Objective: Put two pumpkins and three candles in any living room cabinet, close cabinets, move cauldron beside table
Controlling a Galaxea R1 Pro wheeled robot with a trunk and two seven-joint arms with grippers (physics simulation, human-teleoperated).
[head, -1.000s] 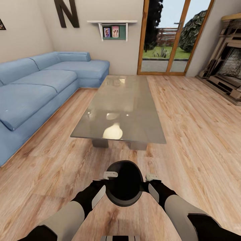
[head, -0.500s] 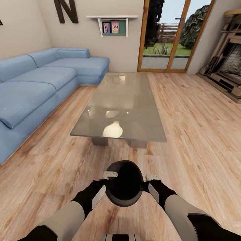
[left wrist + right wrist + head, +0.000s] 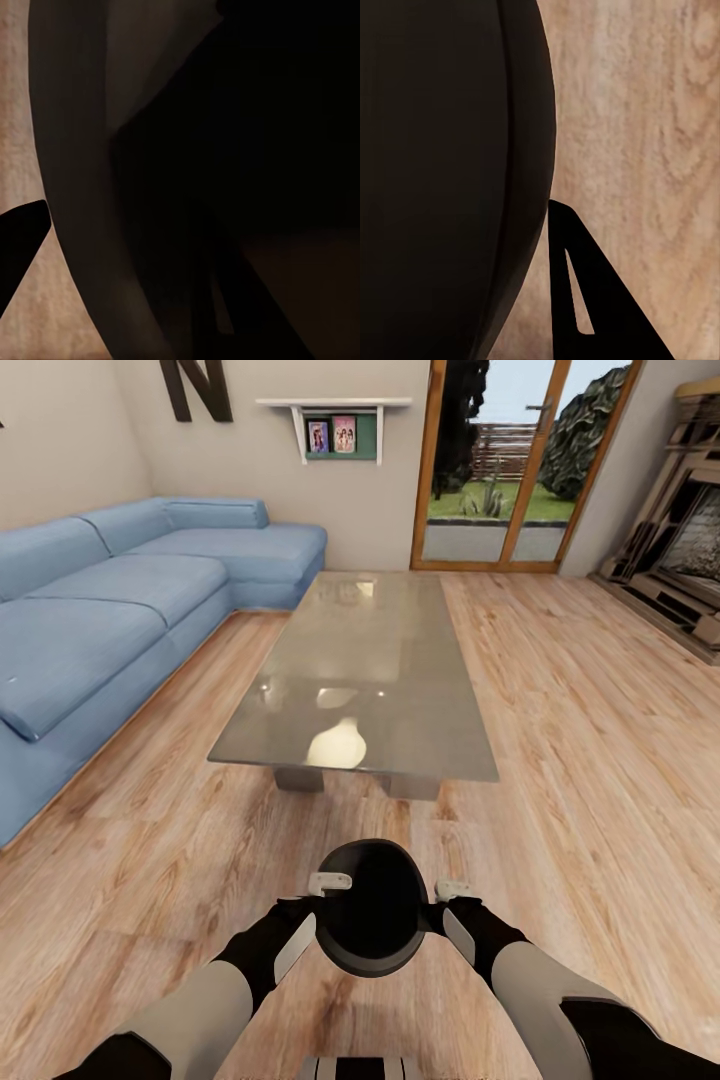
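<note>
the cauldron (image 3: 372,908) hangs low in front of the robot above the wooden floor (image 3: 590,760), pinched between the two arms: the left hand (image 3: 329,882) presses its left flank and the right hand (image 3: 453,887) its right flank. whether either hand's fingers are clenched on the rim or merely bracing the pot, the pictures do not tell. in the wrist views the black belly (image 3: 442,172) sits right against each camera with floor grain beside it.

the step in hand looks like carrying the cauldron to the coffee surface (image 3: 360,680), which lies just ahead, its near edge a short way off. the next move likely calls for rolling forward, then lowering the pot onto the surface past that edge.

the cauldron's wide mouth appears to face up toward the head camera; being round, it has no clear long axis. the surface's long axis runs away toward the glass doors (image 3: 500,460), with the blue sofa (image 3: 110,610) on the left.
</note>
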